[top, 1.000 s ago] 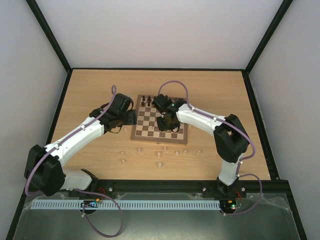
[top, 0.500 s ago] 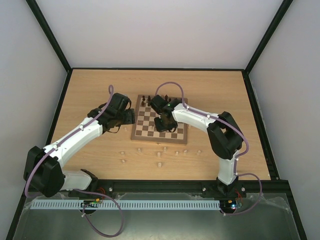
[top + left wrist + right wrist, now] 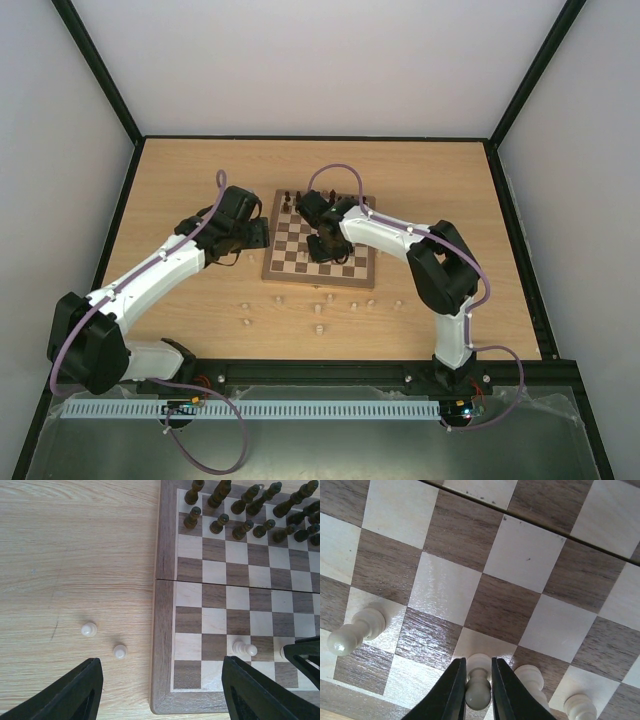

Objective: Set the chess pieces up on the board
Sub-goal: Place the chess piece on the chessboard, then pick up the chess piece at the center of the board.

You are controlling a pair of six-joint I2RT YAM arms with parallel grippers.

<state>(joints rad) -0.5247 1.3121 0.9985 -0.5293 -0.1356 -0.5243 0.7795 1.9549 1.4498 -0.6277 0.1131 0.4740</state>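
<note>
On board [image 3: 455, 530], pale pawn [image 3: 478, 697] pinched in right end effector [image 3: 478, 664]; left end effector [image 3: 161, 662] spread wide.

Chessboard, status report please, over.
Left gripper open over the board edge. Right gripper shut on pale pawn, upright on its square. Another pawn close alongside.

Light-wood table [image 3: 180, 190] with black frame. Board [image 3: 290, 263] flat on it, around the middle. Loose pale pieces [image 3: 318, 326] scattered on bare table along board's near edge, mostly apart. Two pawns [image 3: 89, 629] near board's left edge, not touching it.
</note>
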